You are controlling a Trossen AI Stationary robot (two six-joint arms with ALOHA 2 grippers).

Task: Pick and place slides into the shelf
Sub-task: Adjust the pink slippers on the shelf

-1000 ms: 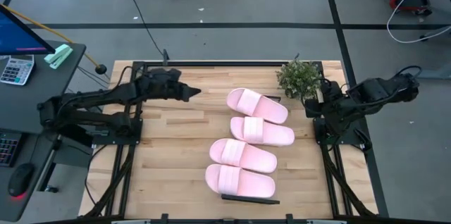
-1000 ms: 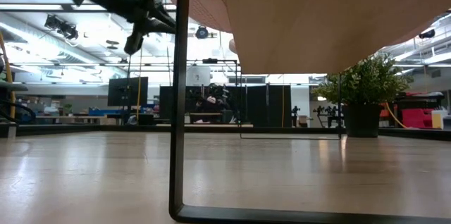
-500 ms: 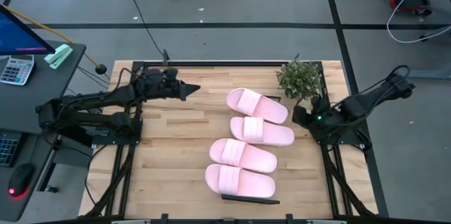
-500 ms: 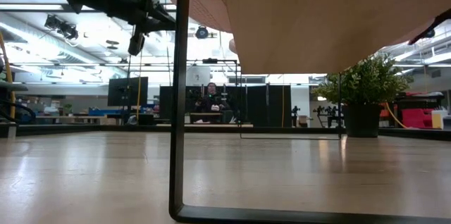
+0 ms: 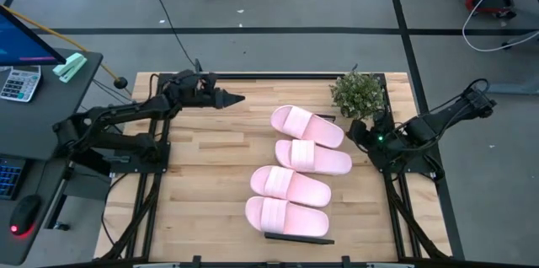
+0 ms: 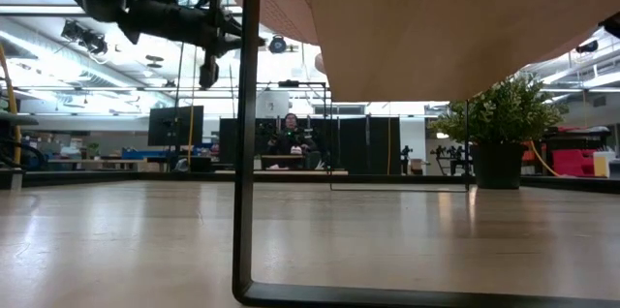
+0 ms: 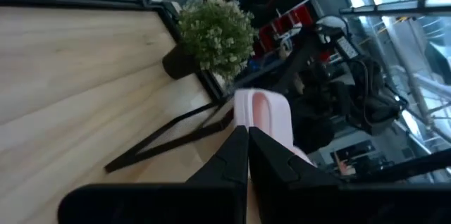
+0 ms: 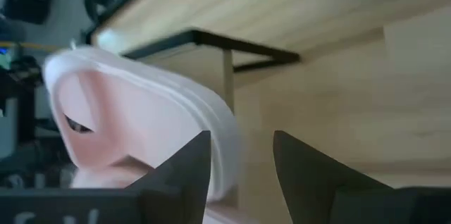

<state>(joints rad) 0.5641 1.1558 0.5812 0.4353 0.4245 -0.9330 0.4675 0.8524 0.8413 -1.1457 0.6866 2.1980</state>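
Note:
Several pale pink slides (image 5: pixel 303 171) lie side by side, soles down, on the shelf. They hide its panel from above; its black frame (image 5: pixel 299 238) shows at the near end. In the low view the shelf's panel (image 6: pixel 455 27) and leg (image 6: pixel 247 134) fill the foreground. My left gripper (image 5: pixel 238 98) is shut and holds nothing, above the table's far left part, pointing level toward the far slide (image 7: pixel 264 111). My right gripper (image 5: pixel 355 133) stands open beside the right end of the far slide (image 8: pixel 141 111), touching nothing.
A small potted plant (image 5: pixel 358 93) stands at the table's far right corner, close to my right gripper. Bare wooden tabletop (image 5: pixel 210 184) lies left of the slides. A person (image 6: pixel 289 138) sits far off in the room behind the table.
My left gripper has swung toward the table's far edge and a little to the right, staying shut. My right arm has come down from a raised, folded pose and rolled its wrist, bringing its gripper beside the far slide. The slides have not moved.

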